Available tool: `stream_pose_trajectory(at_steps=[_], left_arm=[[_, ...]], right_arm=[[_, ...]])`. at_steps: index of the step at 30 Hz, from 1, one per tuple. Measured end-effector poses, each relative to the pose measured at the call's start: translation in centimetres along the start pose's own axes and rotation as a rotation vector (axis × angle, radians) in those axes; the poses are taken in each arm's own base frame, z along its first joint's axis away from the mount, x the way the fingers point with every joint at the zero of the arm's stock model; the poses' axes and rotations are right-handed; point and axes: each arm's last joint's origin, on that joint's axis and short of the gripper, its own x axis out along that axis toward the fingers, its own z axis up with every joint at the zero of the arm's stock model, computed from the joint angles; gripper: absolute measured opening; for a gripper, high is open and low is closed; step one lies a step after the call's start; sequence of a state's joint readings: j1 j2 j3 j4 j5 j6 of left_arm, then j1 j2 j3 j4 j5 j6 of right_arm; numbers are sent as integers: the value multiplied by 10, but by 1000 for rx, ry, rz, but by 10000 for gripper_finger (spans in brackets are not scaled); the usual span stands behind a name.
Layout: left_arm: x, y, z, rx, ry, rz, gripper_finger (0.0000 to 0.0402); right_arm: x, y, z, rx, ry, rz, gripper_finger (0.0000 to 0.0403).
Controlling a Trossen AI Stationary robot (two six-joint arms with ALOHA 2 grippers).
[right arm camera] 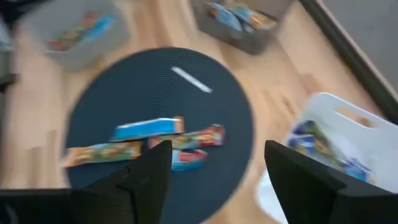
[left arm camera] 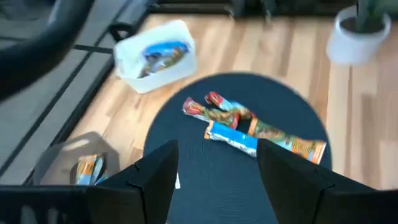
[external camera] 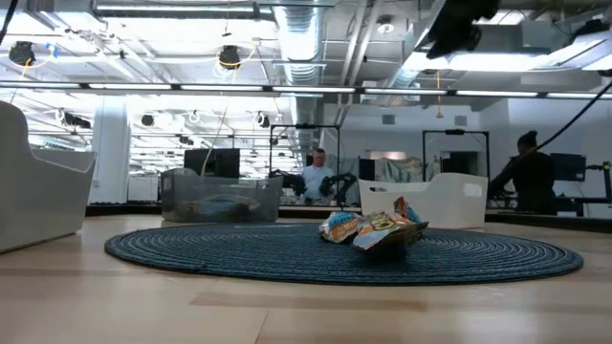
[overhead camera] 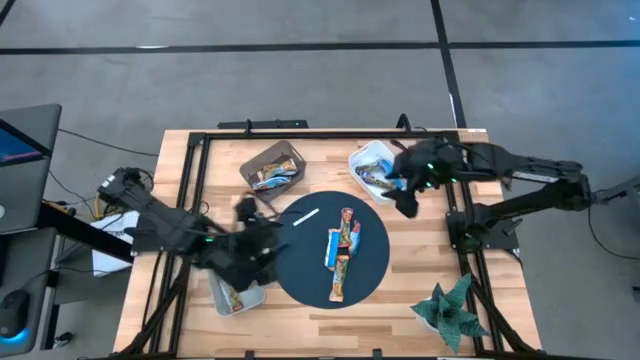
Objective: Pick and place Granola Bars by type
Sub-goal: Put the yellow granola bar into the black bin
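At the bench's near right corner stands a green star-leafed plant (overhead camera: 449, 310) in a white pot. Toward the near left corner lies a grey bin (overhead camera: 238, 296) with a few orange-wrapped bars inside; the left gripper (overhead camera: 268, 243) hovers just beyond it, over the left rim of the round dark mat (overhead camera: 375, 262), its claw part open and empty, as the left wrist view shows. On the mat's middle lies a small cluster of granola bars (overhead camera: 342, 250): a blue one, a red-ended one and a long orange-brown one reaching toward the near edge, touching or overlapping one another. A thin white stick (overhead camera: 305, 216) lies alone on the mat's far left part, apart from the bars. Beyond the mat, near the far edge, a brown bin (overhead camera: 272, 167) holds several blue and orange bars. To its right, toward the far right corner, a white bin (overhead camera: 369, 166) holds blue-wrapped bars; the right gripper (overhead camera: 407, 203) hangs at that bin's right side, claw part open and holding nothing.
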State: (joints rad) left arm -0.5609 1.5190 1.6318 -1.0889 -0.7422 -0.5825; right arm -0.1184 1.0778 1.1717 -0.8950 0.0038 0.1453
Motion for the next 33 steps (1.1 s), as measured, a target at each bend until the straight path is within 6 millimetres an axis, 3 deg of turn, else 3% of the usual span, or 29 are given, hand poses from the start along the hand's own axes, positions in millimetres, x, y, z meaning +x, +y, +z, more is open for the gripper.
stream_pose_trajectory(at_steps=[3,7,17,25,33], left_arm=[[29,-2,7,65,46,-18,212],[66,5,13,20,130,-33,212],[133,27,16,-367,315,-62,212],[198,-2,4,-541,374,-144,212],[230,-15,-15,-651,436,-70,212]], right_arm=[[-10,14,-4,3,-29,18,248],[-17,29,-12,12,-35,-19,248],[-26,61,-30,15,-37,-77,248],[-33,75,-44,-10,-37,-112,248],[-40,77,-61,-44,22,-190,248]])
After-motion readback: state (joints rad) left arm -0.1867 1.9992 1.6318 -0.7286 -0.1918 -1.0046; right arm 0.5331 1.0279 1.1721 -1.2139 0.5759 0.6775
